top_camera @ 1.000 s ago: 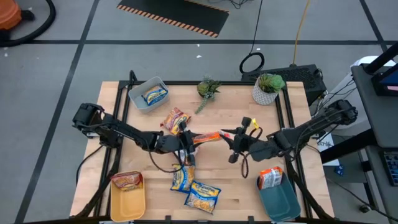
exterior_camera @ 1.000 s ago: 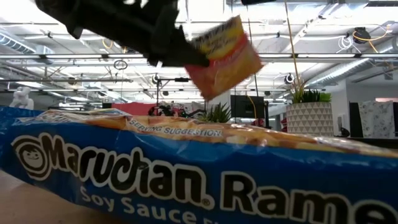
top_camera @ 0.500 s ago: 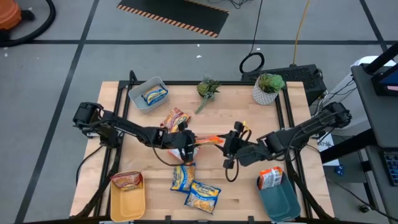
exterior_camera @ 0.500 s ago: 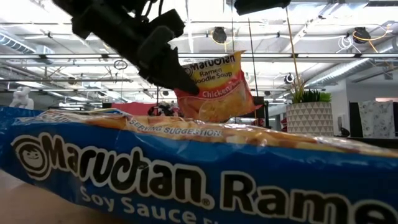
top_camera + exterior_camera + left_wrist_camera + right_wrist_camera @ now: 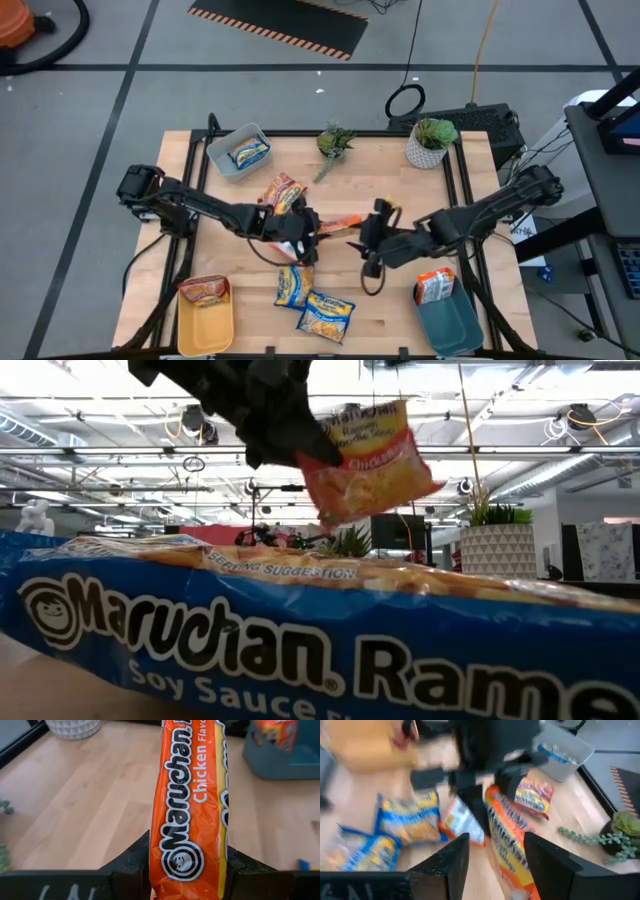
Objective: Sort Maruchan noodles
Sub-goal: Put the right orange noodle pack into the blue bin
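1. The left gripper (image 5: 308,226) pinches the near end of an orange Maruchan chicken-flavor packet (image 5: 338,223) over the middle of the wooden table (image 5: 370,300). In the left wrist view its dark fingers (image 5: 131,860) press on both flat sides of the packet (image 5: 192,805), which hangs clear of the boards.
2. The right gripper (image 5: 366,236) sits at about 3 o'clock from the packet, just beside its far end, its fingers (image 5: 449,860) spread, with the packet (image 5: 507,840) lying ahead of the gap, not between them.
3. This looks like a hand-over. The step goes well if the right gripper slides onto the free end so both pads land on flat wrapper, not on the crimped seam, before closing.
4. The left gripper should release only once the right one has a firm hold; the crinkly film can slip or fold.
5. The likely target is the teal bin (image 5: 450,320) at about 5 o'clock, already holding an orange packet (image 5: 434,286).
6. Other packets lie elsewhere: two blue-and-yellow ones (image 5: 315,302) at 6 o'clock, a red-and-yellow one (image 5: 283,190) at 11 o'clock, one in the grey bin (image 5: 220,155) and one in the yellow bin (image 5: 205,325).
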Tool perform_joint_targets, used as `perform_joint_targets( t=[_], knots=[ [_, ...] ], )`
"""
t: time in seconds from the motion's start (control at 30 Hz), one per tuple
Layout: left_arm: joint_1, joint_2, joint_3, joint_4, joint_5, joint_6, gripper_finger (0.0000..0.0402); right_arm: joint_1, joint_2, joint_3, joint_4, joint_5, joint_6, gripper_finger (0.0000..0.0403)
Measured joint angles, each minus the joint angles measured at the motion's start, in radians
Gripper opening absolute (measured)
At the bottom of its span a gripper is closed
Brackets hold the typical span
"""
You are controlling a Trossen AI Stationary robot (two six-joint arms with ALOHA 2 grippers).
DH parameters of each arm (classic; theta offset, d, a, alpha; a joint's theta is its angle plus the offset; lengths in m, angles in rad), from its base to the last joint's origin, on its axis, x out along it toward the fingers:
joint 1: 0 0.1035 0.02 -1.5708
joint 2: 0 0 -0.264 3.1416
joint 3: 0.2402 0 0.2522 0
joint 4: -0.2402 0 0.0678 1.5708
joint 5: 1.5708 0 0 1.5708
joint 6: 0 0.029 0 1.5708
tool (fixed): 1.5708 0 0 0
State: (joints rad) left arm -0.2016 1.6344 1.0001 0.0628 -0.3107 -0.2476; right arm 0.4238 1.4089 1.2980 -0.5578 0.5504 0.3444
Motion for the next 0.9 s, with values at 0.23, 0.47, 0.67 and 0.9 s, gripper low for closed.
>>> perform_joint_targets(
  t=[0.23, 0.47, 0.67, 0.9],
  knots=[
    [-0.03, 0.0, 0.037, 0.012, 0.0, 0.012, 0.0131, 0.05, -0.008, -0.003, -0.027, -0.003, 0.028, 0.0176],
    [-0.044, 0.0, 0.04, -0.061, 0.024, 0.118, 0.0131, 0.042, 0.039, -0.003, 0.004, 0.077, -0.113, 0.0231],
    [-0.022, 0.0, 0.04, -0.121, 0.022, 0.111, 0.0131, -0.009, 0.093, -0.003, 0.042, 0.075, -0.172, 0.0267],
    [-0.008, 0.0, 0.04, -0.137, 0.022, 0.122, 0.0131, -0.115, 0.173, -0.003, 0.053, -0.058, -0.132, 0.0271]
  ],
)
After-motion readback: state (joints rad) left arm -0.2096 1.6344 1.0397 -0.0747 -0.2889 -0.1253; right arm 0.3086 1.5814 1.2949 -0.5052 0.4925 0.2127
